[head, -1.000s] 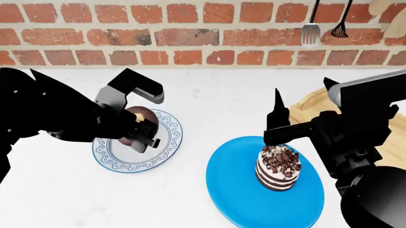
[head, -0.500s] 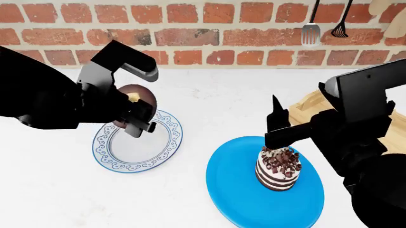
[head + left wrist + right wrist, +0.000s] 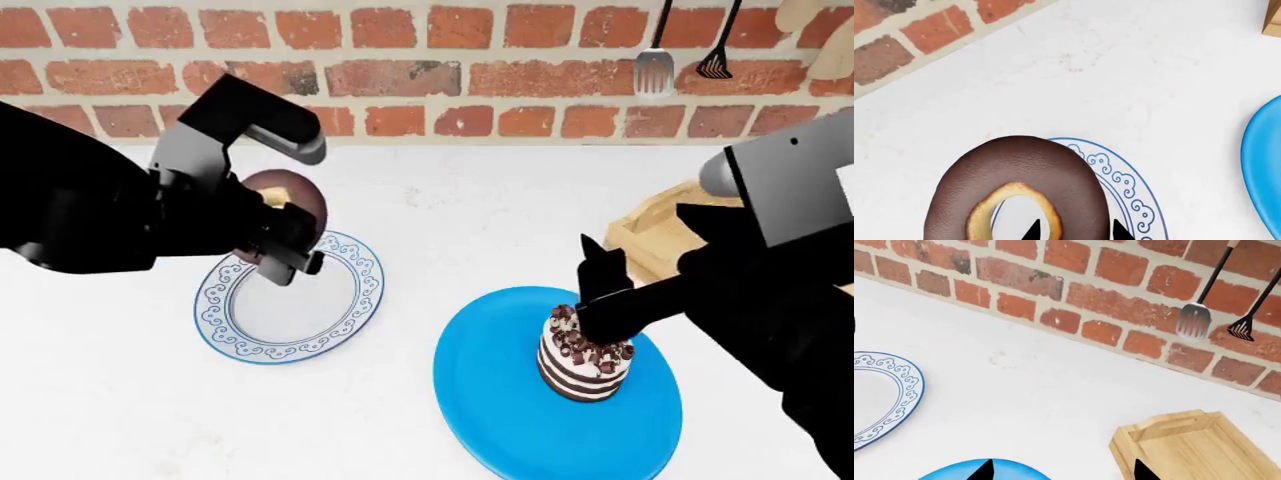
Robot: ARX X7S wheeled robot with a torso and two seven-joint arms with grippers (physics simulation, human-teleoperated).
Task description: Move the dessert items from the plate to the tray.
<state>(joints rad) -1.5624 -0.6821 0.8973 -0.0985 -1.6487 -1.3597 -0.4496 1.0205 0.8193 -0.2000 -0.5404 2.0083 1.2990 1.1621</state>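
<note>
The left gripper [image 3: 283, 232] holds the chocolate-glazed donut [image 3: 287, 190] lifted above the far edge of the white plate with blue scrollwork [image 3: 334, 320], in front of the brick wall [image 3: 400, 75]. The right gripper [image 3: 601, 300] hangs directly over the layered cake [image 3: 582, 365] on the blue plate [image 3: 494, 410]; whether it touches the cake is unclear. The wooden tray [image 3: 654, 235] shows behind the right arm.

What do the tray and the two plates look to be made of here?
Tray: pale unfinished-looking wood, faint grain lines visible. White plate: likely glazed ceramic, with a blue scroll pattern on its rim. Blue plate: plain matte surface, either plastic or ceramic; the render leaves it open.
</note>
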